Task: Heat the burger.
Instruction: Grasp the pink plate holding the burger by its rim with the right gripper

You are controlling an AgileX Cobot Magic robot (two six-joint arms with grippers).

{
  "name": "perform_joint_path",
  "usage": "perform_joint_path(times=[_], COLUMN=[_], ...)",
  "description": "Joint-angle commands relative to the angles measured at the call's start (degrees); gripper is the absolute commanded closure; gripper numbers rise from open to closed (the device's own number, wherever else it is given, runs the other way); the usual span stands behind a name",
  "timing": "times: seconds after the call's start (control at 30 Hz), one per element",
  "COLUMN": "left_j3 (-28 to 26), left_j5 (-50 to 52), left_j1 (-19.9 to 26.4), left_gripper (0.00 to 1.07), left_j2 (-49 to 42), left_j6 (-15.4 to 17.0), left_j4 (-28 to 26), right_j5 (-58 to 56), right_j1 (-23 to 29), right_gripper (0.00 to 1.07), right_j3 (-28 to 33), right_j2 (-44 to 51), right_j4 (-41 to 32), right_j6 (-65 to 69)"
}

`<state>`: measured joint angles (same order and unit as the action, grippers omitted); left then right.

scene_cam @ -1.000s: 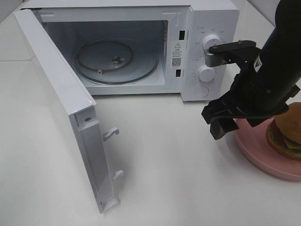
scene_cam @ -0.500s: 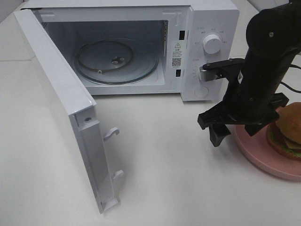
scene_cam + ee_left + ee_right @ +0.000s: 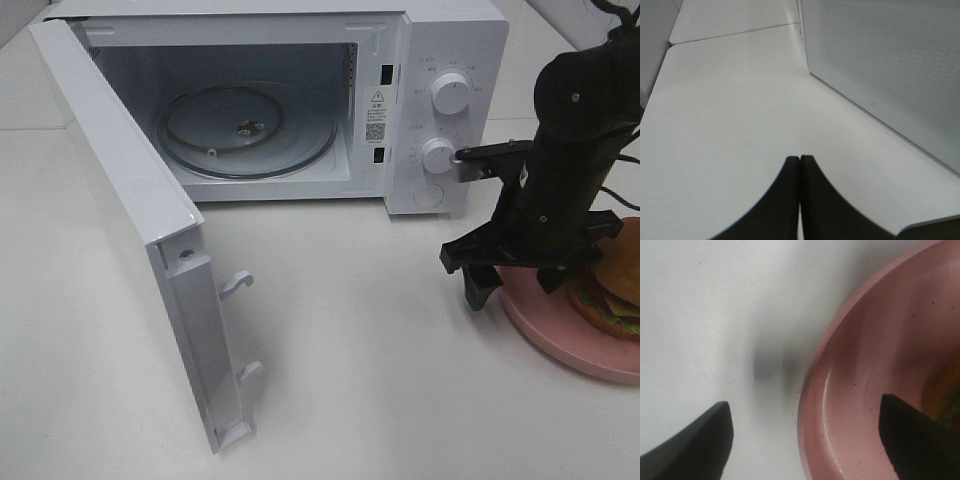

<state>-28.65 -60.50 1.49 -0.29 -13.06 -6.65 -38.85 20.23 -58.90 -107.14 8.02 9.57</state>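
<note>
Rightward and down went the right arm over the last second, off the microwave's (image 3: 400,60) dial panel and onto the pink plate (image 3: 560,342). The right tool (image 3: 516,290) hung with its jaws wide apart and nothing between them but the plate's near rim. In the wrist view one finger (image 3: 700,440) sat over bare counter (image 3: 380,380), and the other was inside the plate, just beside the burger (image 3: 612,300). The burger sat on that plate at the counter's right edge, well apart from the oven, with the arm partly hiding it.

The door (image 3: 120,200) stood fully open and the glass turntable (image 3: 245,130) was bare. The left tool (image 3: 800,159) had its fingers pressed together on nothing, idling beside the perforated door panel.

This looked like the approach to the pick-up, with nothing gripped yet. The next move probably called for settling lower and closing, though whether on the rim or the bun was hard to call. After that came a level lift and a carry across to the turntable, clear of the door.
</note>
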Motion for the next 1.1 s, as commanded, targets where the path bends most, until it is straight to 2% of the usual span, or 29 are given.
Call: perform_joint_path(times=[0.03,0.2,0.27,0.33,0.37,0.6,0.63,0.67,0.77,0.8,0.83,0.87,0.9,0.93,1.1], left_j3=[0.1,0.1,0.1,0.1,0.1,0.1,0.1,0.1,0.1,0.1,0.1,0.1,0.1,0.1,0.1], left_j5=[0.7,0.7,0.7,0.7,0.7,0.7,0.7,0.7,0.7,0.7,0.7,0.7,0.7,0.7,0.7], left_j1=[-0.3,-0.3,-0.3,-0.3,-0.3,-0.3,-0.3,-0.3,-0.3,-0.3,-0.3,-0.3,-0.3,-0.3,-0.3], left_gripper=[1.06,1.06,1.06,1.06,1.06,1.06,1.06,1.06,1.06,1.06,1.06,1.06,1.06,1.06,1.06], left_j2=[-1.3,-1.3,-1.3,-1.3,-1.3,-1.3,-1.3,-1.3,-1.3,-1.3,-1.3,-1.3,-1.3,-1.3,-1.3], left_j6=[0.1,0.1,0.1,0.1,0.1,0.1,0.1,0.1,0.1,0.1,0.1,0.1,0.1,0.1,0.1], left_j4=[-0.4,-0.4,-0.4,-0.4,-0.4,-0.4,-0.4,-0.4,-0.4,-0.4,-0.4,-0.4,-0.4,-0.4,-0.4], right_j5=[1.0,1.8,1.9,1.9,2.1,2.2,2.2,2.3,2.3,2.3,2.3,2.3,2.3,2.5,2.7], right_j1=[-0.3,-0.3,-0.3,-0.3,-0.3,-0.3,-0.3,-0.3,-0.3,-0.3,-0.3,-0.3,-0.3,-0.3,-0.3], right_gripper=[0.31,0.32,0.36,0.36,0.4,0.46,0.49,0.58,0.64,0.84,0.84,0.96,0.96,1.07,1.07], right_j3=[-0.3,-0.3,-0.3,-0.3,-0.3,-0.3,-0.3,-0.3,-0.3,-0.3,-0.3,-0.3,-0.3,-0.3,-0.3], right_j2=[-2.4,-3.2,-3.7,-3.7,-4.5,-6.4,-6.4,-6.4,-6.4,-6.4,-6.4,-6.4,-6.4,-6.4,-6.4], right_j4=[-0.1,0.0,0.0,0.0,0.0,-0.2,-0.2,-0.2,-0.2,-0.1,-0.1,-0.1,-0.1,-0.1,-0.1], right_j6=[-2.1,-2.8,-4.8,-4.8,-5.2,-5.2,-5.2,-5.2,-5.2,-5.2,-5.2,-5.2,-5.2,-5.2,-5.2])
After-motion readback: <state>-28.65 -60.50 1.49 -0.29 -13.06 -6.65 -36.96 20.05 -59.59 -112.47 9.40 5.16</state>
